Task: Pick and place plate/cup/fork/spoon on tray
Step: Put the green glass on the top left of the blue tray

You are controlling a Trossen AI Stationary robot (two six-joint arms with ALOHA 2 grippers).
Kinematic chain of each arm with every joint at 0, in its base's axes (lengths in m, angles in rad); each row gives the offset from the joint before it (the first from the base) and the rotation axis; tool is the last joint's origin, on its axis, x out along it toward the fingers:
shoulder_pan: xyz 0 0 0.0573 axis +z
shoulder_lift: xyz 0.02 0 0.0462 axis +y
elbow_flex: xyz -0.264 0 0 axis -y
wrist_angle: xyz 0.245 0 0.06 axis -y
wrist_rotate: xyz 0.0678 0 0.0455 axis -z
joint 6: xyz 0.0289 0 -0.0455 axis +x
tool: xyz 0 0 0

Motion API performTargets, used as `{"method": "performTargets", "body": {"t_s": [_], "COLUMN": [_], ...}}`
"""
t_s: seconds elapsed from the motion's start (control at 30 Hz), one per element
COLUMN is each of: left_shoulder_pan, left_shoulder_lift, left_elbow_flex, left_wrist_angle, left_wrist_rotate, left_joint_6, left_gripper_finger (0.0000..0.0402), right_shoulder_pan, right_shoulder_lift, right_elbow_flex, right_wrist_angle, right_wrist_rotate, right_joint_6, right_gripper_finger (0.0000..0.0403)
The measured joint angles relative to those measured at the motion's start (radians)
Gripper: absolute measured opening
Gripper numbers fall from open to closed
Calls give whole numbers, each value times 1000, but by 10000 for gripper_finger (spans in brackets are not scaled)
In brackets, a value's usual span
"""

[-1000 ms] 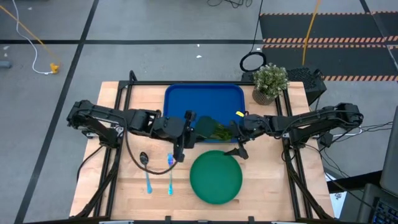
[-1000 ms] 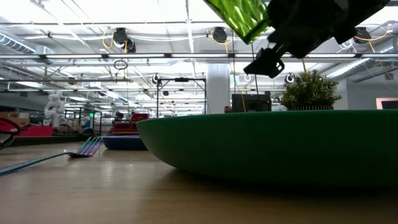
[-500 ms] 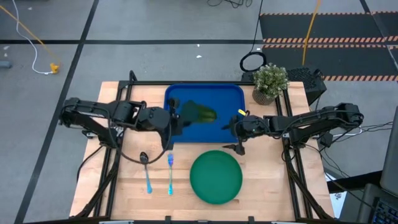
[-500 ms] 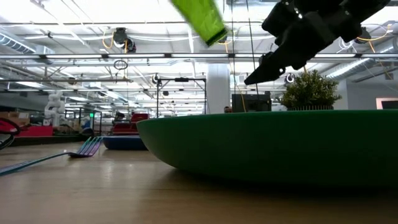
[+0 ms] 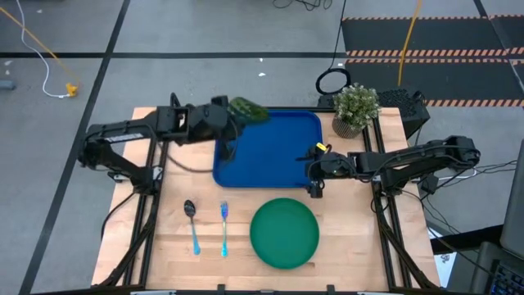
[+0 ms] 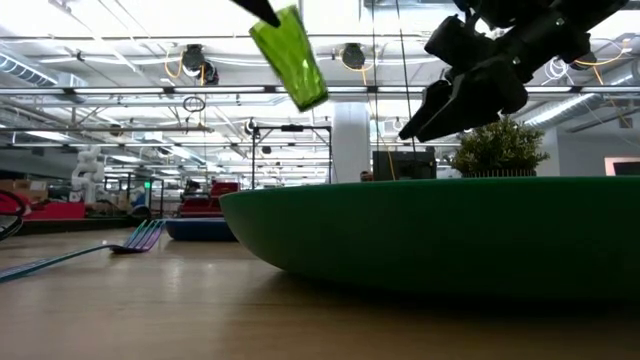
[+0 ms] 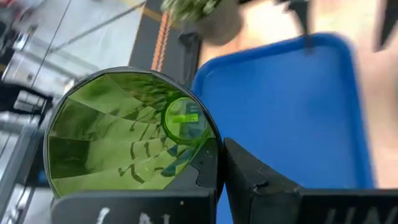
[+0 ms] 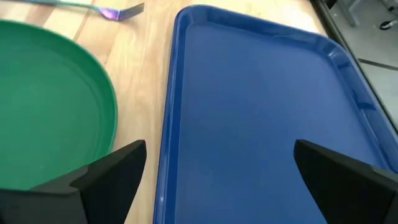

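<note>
From above, I see my left hand [image 5: 232, 117] gripping the cup [image 5: 247, 110] over the tray's [image 5: 274, 164] far-left corner. Low view — cup tilted, aloft. Right wrist: my right hand [image 8: 217, 171] gapes empty over the tray's edge, beside the plate [image 8: 50, 112].

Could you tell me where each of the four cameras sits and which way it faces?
High view: above the table, looking straight down on the blue tray, green plate, spoon, fork and both arms.
Low view: at table-top height, looking level across the plate's rim; the held cup and the right tool show above.
Left wrist view: on the left arm, looking into the cup that the left tool holds.
Right wrist view: on the right arm, past its open dark fingers at tray and plate.
All four show the tray or plate.
</note>
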Motion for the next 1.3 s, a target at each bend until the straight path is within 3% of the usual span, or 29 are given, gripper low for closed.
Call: {"method": "performTargets", "body": {"t_s": [0.23,0.43,0.67,1.07,1.3], "left_shoulder_pan": [130,205,297,348,361], "left_shoulder_lift": [1,1,76,307,363], "left_elbow_flex": [-15,-11,-11,-10,-10], "left_wrist_angle": [19,11,-174,-209,-206], "left_wrist_rotate": [11,21,41,80,121], "left_joint_6": [-19,-166,-339,-355,-338], "left_gripper_finger": [12,7,10,9,13], "right_shoulder_pan": [0,0,0,0,0], "right_shoulder_lift": [-2,-2,-2,-2,-2], "right_elbow_flex": [0,0,0,0,0], "right_wrist_angle": [7,14,31,31,30], "right_wrist_rotate": [-2,-3,-3,-3,-4], "right_joint_6": [0,0,12,16,27], "right_gripper_finger": [400,400,400,400,400]}}
